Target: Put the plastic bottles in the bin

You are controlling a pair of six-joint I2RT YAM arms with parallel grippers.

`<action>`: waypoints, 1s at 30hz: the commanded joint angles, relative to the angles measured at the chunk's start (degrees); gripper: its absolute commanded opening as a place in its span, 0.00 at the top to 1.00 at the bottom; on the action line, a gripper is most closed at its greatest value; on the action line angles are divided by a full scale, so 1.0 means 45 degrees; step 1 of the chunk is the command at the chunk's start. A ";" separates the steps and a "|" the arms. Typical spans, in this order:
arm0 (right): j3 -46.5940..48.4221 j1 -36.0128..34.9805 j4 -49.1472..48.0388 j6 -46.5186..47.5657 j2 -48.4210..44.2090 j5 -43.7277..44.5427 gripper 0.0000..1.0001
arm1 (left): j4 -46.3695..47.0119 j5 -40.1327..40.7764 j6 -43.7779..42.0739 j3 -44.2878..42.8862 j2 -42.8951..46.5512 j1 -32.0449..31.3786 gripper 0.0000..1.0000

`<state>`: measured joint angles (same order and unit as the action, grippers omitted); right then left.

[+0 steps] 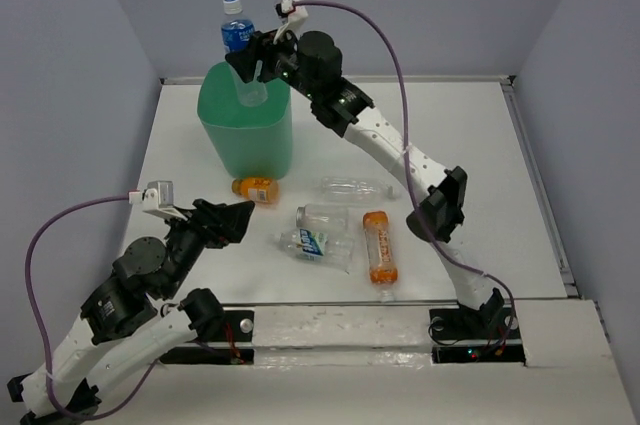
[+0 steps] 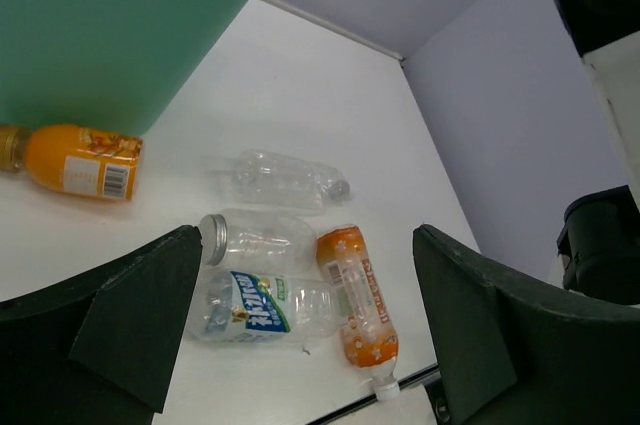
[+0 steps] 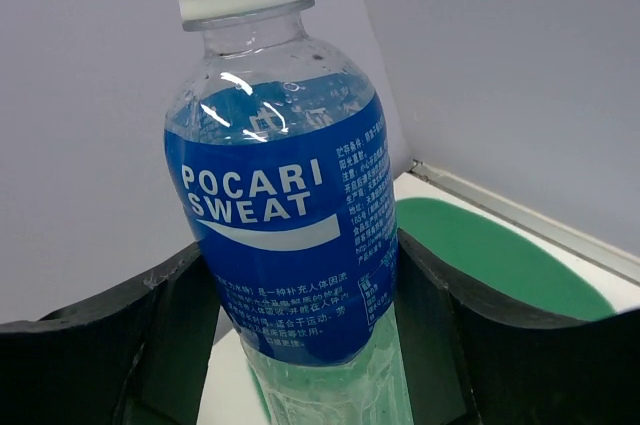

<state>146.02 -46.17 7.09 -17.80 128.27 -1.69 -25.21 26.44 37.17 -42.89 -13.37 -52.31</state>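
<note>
Up at the back, the right gripper (image 1: 250, 63) has its two fingers pressed against the sides of a blue-labelled bottle (image 1: 237, 30), holding it upright by its lower half directly above the open mouth of the bin (image 1: 245, 135). The right wrist view shows what the overhead one cannot: the label's white "POCARI SWEAT" lettering, the white cap, and the black fingers (image 3: 170, 325) hugging the lower part of the label, with a slice of the green bin (image 3: 480, 255) below. Down at the near left, the left gripper (image 1: 235, 217) hovers well above the table (image 1: 480, 145) with its jaws spread wide and nothing between them. Its own camera looks out between the fingers (image 2: 140, 325) at five bottles lying on their sides. A short orange bottle (image 2: 80, 160) lies right beside the bin wall (image 2: 100, 25). A clear unlabelled bottle (image 2: 280, 178) lies further out, and nearer the camera a clear bottle with a silver cap (image 2: 255, 240) lies against a blue-and-white labelled bottle (image 2: 260, 307). A long orange bottle (image 2: 357, 295) lies just beside those two. The overhead view places the short orange bottle (image 1: 255, 188) just ahead of the left fingertips and the others towards the middle of the table. It also shows the full arms, which the wrist views do not.
</note>
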 commanded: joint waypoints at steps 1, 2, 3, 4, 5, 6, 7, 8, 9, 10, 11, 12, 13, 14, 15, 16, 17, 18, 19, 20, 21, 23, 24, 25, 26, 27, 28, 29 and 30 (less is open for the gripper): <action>-0.0065 -0.0032 -0.3836 -0.0126 0.0926 0.0005 0.58 | -0.0570 0.0105 0.0198 -0.0078 -0.0155 -0.0015 0.04; 0.0070 -0.0148 -0.3977 -0.0068 0.1181 0.0005 0.54 | -0.0511 -0.0014 0.0217 -0.0019 -0.0155 -0.0015 0.04; 0.0323 -0.0150 -0.4017 0.0049 0.1474 -0.0014 0.48 | -0.0472 -0.0093 0.0294 0.0117 -0.0174 -0.0015 0.04; 0.0596 -0.0285 -0.3921 0.0166 0.1767 -0.0130 0.36 | -0.0356 -0.0209 0.0353 0.0195 -0.0194 -0.0015 0.04; 0.0966 -0.0286 -0.3823 0.0476 0.2176 -0.0189 0.31 | -0.0200 -0.0462 0.0334 0.0235 -0.0252 -0.0015 0.03; 0.0970 -0.0422 -0.3706 0.0615 0.2199 -0.0132 0.26 | -0.0140 -0.0542 0.0334 0.0216 -0.0349 -0.0015 0.03; 0.0835 -0.0423 -0.3589 0.0713 0.2103 -0.0112 0.13 | -0.0062 -0.0639 0.0334 0.0158 -0.0660 -0.0015 0.03; 0.0021 -0.0423 -0.3491 0.0772 0.1483 -0.0073 0.08 | 0.0113 -0.0911 0.0257 0.0041 -0.1107 -0.0015 0.02; -0.0509 -0.0423 -0.3645 0.0753 0.1051 -0.0015 0.01 | 0.0153 -0.0991 0.0275 -0.0037 -0.1363 0.0004 0.02; -0.1036 -0.0423 -0.3704 0.0811 0.0602 0.0024 0.00 | 0.0250 -0.1166 0.0353 -0.0096 -0.1636 -0.0015 0.01; -0.1525 -0.0423 -0.3724 0.0947 0.0134 0.0064 0.00 | 0.0251 -0.1322 0.0373 -0.0136 -0.1929 0.0004 0.01; -0.1994 -0.0423 -0.3686 0.1064 -0.0876 0.0238 0.00 | 0.0560 -0.1498 0.0373 -0.0136 -0.2242 -0.0015 0.01; -0.3178 -0.0423 -0.3666 0.1336 -0.1505 0.0298 0.00 | 0.1066 -0.2157 0.0315 -0.0097 -0.2883 0.0004 0.01; -0.3925 -0.0423 -0.3685 0.1436 -0.2188 0.0492 0.00 | 0.1381 -0.2531 0.0276 -0.0058 -0.3218 -0.0015 0.01; -0.4822 -0.0423 -0.3666 0.1533 -0.2969 0.0880 0.00 | 0.1751 -0.2980 0.0198 -0.0019 -0.3995 -0.0015 0.01; -0.6841 -0.0423 -0.3666 0.1554 -0.4717 0.1174 0.03 | 0.2470 -0.3815 0.0198 0.0001 -0.4428 -0.0015 0.01; -0.7983 -0.0423 -0.3647 0.1573 -0.5682 0.1448 0.05 | 0.2478 -0.3824 0.0217 0.0020 -0.4838 -0.0054 0.01; -0.9116 -0.0423 -0.3550 0.1554 -0.6697 0.2011 0.07 | 0.3251 -0.4423 0.0294 0.0040 -0.5287 -0.0093 0.01; -1.0191 -0.0423 -0.2930 0.1515 -0.8699 0.2462 0.11 | 0.3607 -0.4545 0.0431 0.0040 -0.6162 -0.0383 0.01; -1.2309 -0.0307 -0.2518 0.1321 -0.9724 0.3356 0.16 | 0.4055 -0.4276 0.0529 -0.0115 -0.7099 -0.0657 0.01; -1.3375 -0.0306 -0.2050 0.1165 -1.0740 0.3732 0.16 | 0.4176 -0.3964 0.0530 -0.0116 -0.7108 -0.1008 0.01; -1.6276 0.0024 -0.0390 0.0446 -1.3680 0.4707 0.22 | 0.4429 -0.2835 0.0549 -0.0642 -0.8568 -0.2175 0.01; -1.7146 0.0026 0.0157 0.0092 -1.4627 0.4848 0.26 | 0.4450 -0.2499 0.0568 -0.1108 -0.9114 -0.2531 0.01; -1.7890 0.0220 0.1303 -0.0588 -1.5507 0.4984 0.28 | 0.4470 -0.1954 0.0588 -0.1402 -1.0222 -0.3115 0.01; -1.8535 0.0222 0.1856 -0.0865 -1.6328 0.5179 0.27 | 0.4470 -0.1717 0.0607 -0.1676 -1.0755 -0.3314 0.01; -1.9624 0.0338 0.2461 -0.1255 -1.7921 0.5587 0.26 | 0.4451 -0.1463 0.0666 -0.2259 -1.1862 -0.3548 0.01; -2.0061 0.0339 0.3008 -0.1529 -1.8633 0.5765 0.25 | 0.4431 -0.1248 0.0686 -0.2574 -1.2434 -0.3763 0.01; -2.0374 0.0339 0.4116 -0.2112 -1.9317 0.5902 0.22 | 0.4353 -0.0840 0.0802 -0.2867 -1.2923 -0.3958 0.01; -2.0822 0.0339 0.4668 -0.2408 -2.0504 0.5884 0.21 | 0.4275 -0.0662 0.0880 -0.3199 -1.3470 -0.4309 0.01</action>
<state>60.66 -44.69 9.45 -20.38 43.51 19.49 -8.80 16.40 39.64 -51.42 -68.53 -68.45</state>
